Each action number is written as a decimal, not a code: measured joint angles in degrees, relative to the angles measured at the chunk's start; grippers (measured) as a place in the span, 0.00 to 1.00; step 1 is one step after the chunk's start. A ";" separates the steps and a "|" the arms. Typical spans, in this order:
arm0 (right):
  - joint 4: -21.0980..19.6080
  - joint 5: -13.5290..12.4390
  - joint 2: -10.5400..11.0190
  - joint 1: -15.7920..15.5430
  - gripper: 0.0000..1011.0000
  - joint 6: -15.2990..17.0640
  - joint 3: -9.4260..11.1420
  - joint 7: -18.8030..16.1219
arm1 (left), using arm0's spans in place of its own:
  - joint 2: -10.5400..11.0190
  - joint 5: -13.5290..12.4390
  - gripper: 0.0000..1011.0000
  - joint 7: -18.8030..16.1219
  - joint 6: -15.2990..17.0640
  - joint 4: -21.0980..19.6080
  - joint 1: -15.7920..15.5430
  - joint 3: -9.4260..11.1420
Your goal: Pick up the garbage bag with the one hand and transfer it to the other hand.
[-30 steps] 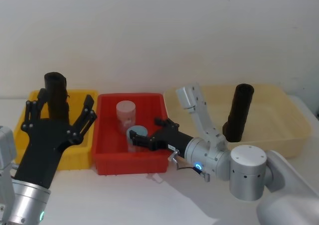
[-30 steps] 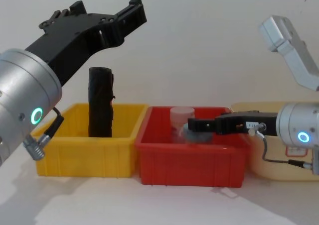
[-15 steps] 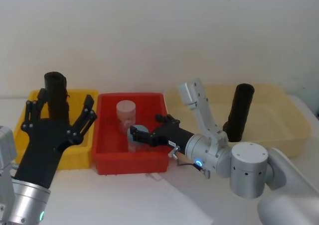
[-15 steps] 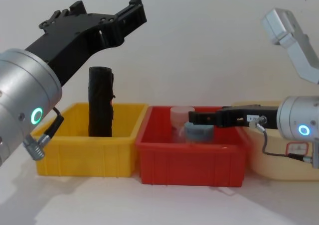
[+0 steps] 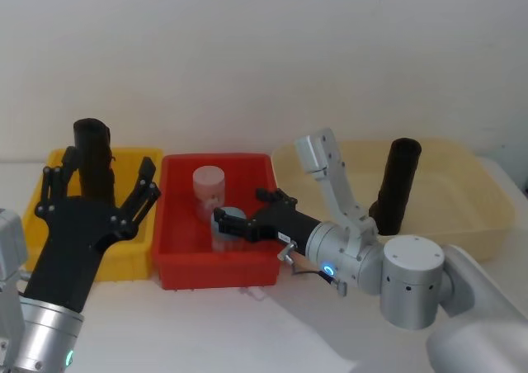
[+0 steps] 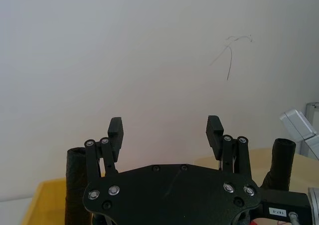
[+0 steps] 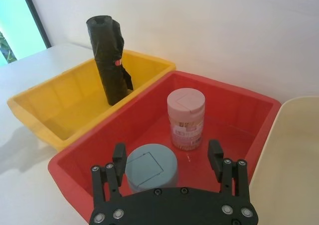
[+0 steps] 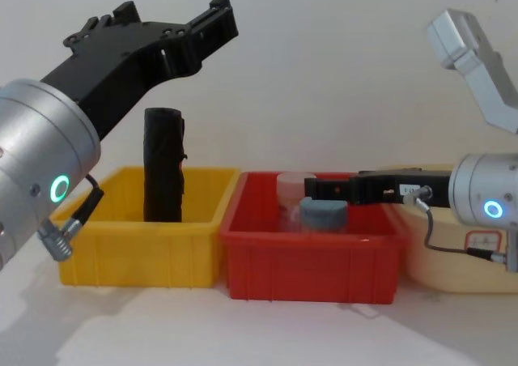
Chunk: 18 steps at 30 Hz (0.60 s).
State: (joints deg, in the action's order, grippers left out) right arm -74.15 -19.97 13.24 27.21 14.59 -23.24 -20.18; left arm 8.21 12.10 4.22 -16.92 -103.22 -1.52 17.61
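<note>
The garbage bag point(image 5: 92, 154), a thick black roll, stands upright in the yellow bin point(image 5: 124, 153) at the left, also seen from the chest point(image 8: 164, 168) and the right wrist point(image 7: 107, 58). My left gripper point(image 5: 107, 173), on the arm with the green ring, hangs open above and in front of that bin, clear of the bag point(image 6: 75, 185), its fingers spread wide point(image 6: 165, 128). My right gripper point(image 5: 239, 206), with the bluish ring, stands open over the red bin point(image 5: 210, 271), just above a grey-blue capped jar point(image 7: 151, 168).
A pink jar point(image 5: 209, 187) stands in the red bin behind the grey-blue one. A slimmer black roll point(image 5: 396, 183) leans in the beige bin point(image 5: 487, 191) at the right. The three bins stand side by side against the white wall, with bare table in front.
My right gripper has risen slightly over the red bin, still open. The left gripper and the garbage bag have not moved.
</note>
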 joint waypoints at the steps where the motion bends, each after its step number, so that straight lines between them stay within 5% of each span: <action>1: -0.04 -0.05 0.03 -0.01 0.99 0.03 -0.07 0.04 | 0.00 0.00 0.99 0.00 0.00 0.00 0.00 -0.01; 18: -0.54 -0.33 0.08 -0.14 0.99 0.17 -0.97 0.32 | 0.00 0.00 0.99 0.00 0.00 0.00 0.00 0.00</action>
State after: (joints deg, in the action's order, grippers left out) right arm -74.70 -20.30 13.31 27.08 14.76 -24.20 -19.86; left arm 8.21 12.11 4.22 -16.92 -103.22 -1.53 17.61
